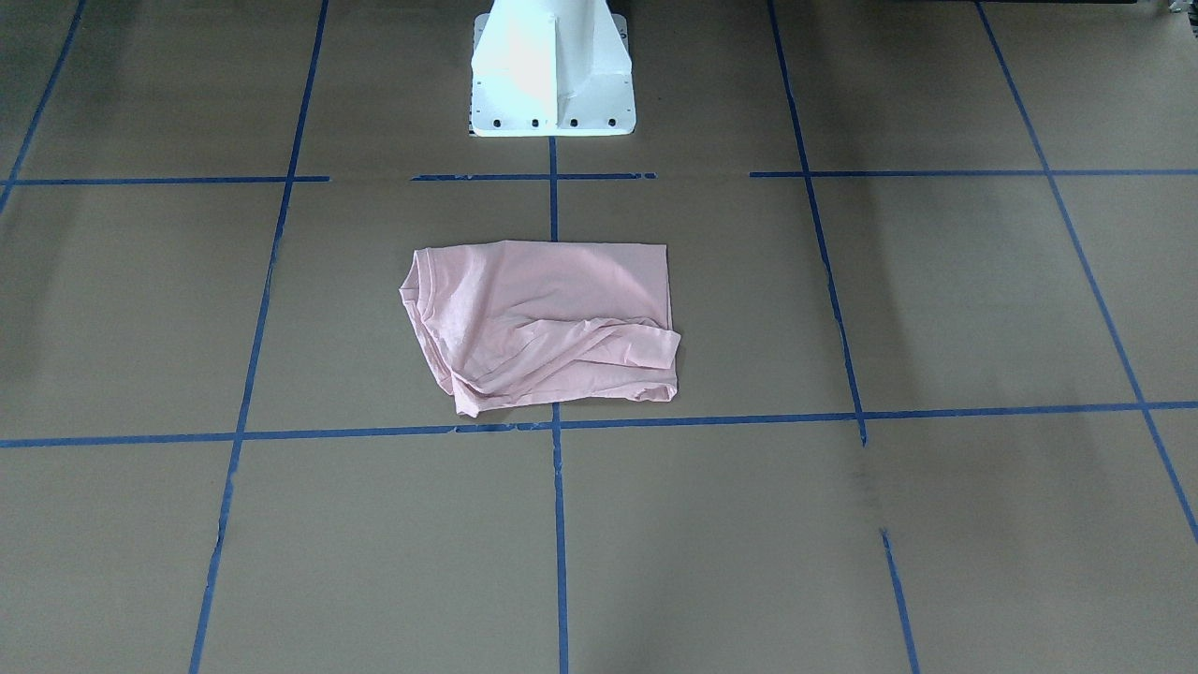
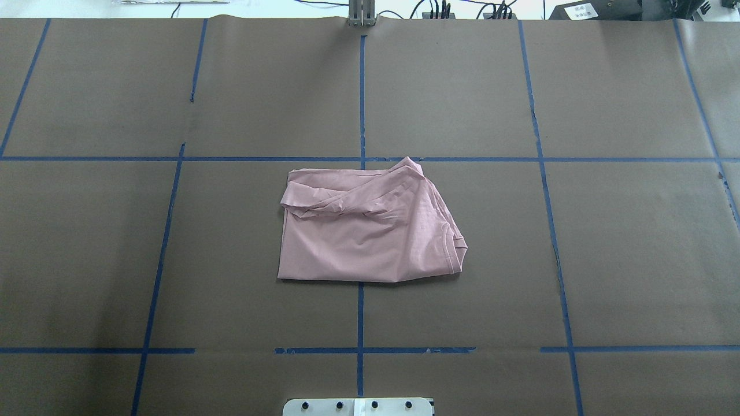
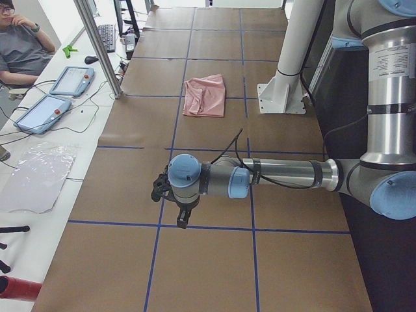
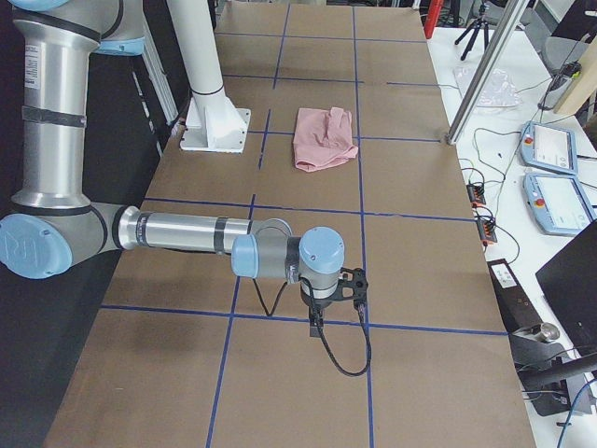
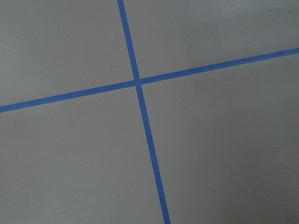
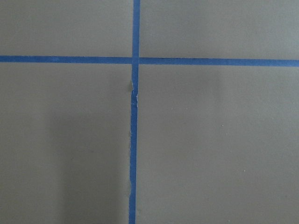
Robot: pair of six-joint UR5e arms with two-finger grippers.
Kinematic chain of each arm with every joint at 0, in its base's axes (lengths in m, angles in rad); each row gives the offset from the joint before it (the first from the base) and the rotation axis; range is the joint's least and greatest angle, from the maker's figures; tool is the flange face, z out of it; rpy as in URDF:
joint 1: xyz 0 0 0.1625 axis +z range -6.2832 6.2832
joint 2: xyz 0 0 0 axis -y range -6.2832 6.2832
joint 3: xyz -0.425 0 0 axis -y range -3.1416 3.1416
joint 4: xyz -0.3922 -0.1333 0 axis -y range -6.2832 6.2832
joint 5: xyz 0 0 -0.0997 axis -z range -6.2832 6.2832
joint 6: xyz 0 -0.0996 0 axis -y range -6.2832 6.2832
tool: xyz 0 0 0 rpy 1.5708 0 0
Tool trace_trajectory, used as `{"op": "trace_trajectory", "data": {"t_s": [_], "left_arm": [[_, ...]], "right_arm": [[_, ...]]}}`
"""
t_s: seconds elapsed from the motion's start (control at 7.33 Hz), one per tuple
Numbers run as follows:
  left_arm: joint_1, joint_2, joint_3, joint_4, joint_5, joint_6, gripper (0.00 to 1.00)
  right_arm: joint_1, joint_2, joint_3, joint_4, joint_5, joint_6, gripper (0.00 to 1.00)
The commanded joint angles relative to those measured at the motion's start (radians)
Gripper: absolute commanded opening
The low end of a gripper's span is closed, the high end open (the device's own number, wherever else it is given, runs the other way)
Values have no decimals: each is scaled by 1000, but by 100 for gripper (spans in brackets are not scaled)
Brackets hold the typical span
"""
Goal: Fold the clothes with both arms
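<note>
One pale pink T-shirt (image 2: 364, 237), folded to a rough rectangle, flat on the brown tabletop (image 2: 578, 231) straight out in front of the single white pedestal base (image 1: 552, 75), near it but not touching. Long axis crosswise to the base's front, running side to side. Ribbed collar at the end toward the base's right; straight folded edge at the end toward its left. Smooth long edge nearest the base, rumpled bunched fold along the edge farthest from it.

Two arms: left arm (image 3: 286, 174) stretched level above the tabletop well out to the base's left, right arm (image 4: 177, 231) likewise well out to its right, both well apart from the T-shirt. Jaws of each pointed down over a crossing of blue tape lines (image 5: 137, 82); spread or pressed together, cannot tell for either.

Two control tablets (image 3: 71, 80) and one seated person (image 3: 23, 49) past the tabletop edge opposite the base.
</note>
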Motion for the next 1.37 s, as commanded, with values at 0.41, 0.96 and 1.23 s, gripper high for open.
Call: {"op": "trace_trajectory", "data": {"t_s": [0.41,0.96,1.23], "left_arm": [[-1,0,-12,3,75,-2,100],[0,0,-10,5,75,-2,100],[0,0,-10,6,75,-2,100]], "right_arm": [[0,0,0,0,0,6,100],[0,0,-1,-1,1,7,100],[0,0,-1,-1,0,7,100]]}}
